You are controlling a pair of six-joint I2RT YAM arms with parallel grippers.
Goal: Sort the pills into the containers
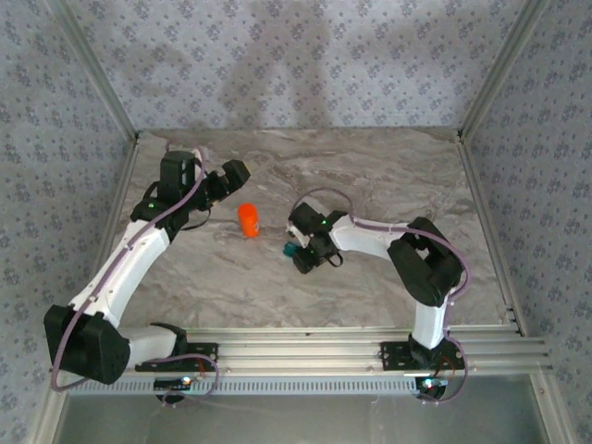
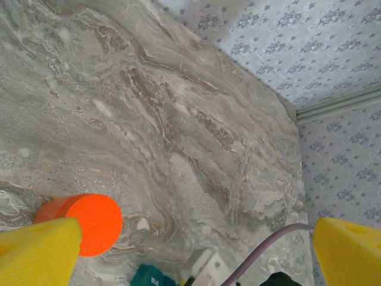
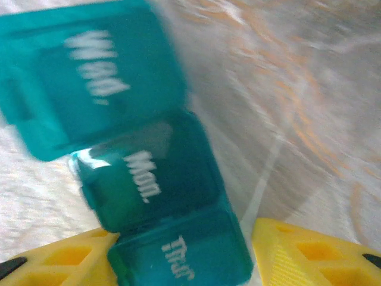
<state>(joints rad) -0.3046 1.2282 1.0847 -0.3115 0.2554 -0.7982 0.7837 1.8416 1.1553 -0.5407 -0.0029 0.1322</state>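
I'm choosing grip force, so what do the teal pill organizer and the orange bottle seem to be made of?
The teal pill organizer: probably hard plastic, glossy and slightly translucent; its lids shine and look see-through, though blurred. The orange bottle: likely smooth plastic, satin finish; even bright colour, no sharp reflections.

Orange bottle [image 1: 248,219] on marble tabletop [image 1: 370,176], left of centre. Patterned wallpaper [image 1: 296,55] on back and side walls. Aluminium rail [image 1: 305,347] along near edge.
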